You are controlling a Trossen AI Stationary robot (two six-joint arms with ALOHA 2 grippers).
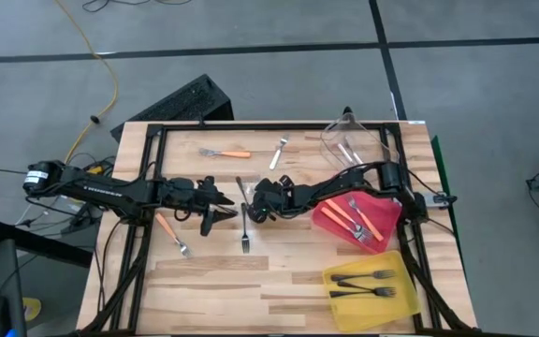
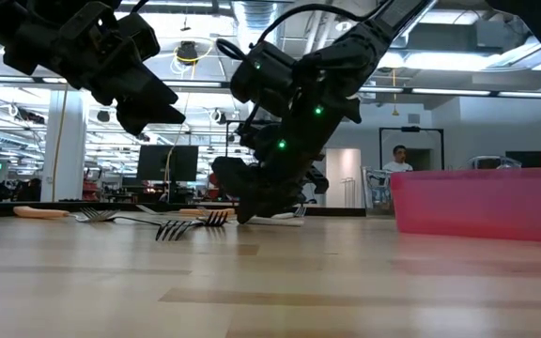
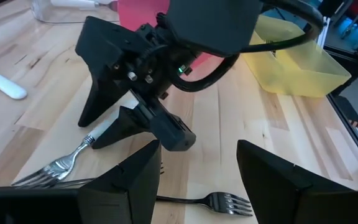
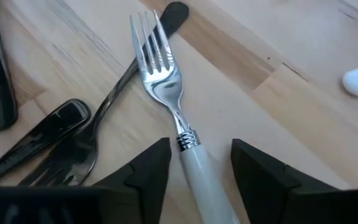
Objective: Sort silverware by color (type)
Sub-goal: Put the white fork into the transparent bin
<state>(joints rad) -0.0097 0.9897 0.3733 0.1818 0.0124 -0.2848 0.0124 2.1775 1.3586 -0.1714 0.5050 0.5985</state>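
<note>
My left gripper (image 1: 215, 208) hangs spread and empty, an orange fork (image 1: 171, 233) loose beside it. My right gripper (image 1: 255, 208) straddles a glossy white-handled fork (image 4: 179, 124), fingers apart, not yet clamped. Red bin (image 1: 330, 220) and yellow bin (image 1: 405, 295) are part-filled; thin forks remain scattered.

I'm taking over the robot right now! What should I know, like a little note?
Right tool: open, down at the middle of the table, its fingers either side of a white-handled fork, not gripping it yet.
Left tool: open and empty, close beside the right one.
Done: three black forks in the yellow bin, orange-handled forks in the red bin, pale pieces in the clear bin.
Left: the white-handled fork, loose black forks beside it, one orange fork, a second orange fork, and a silver fork.
</note>
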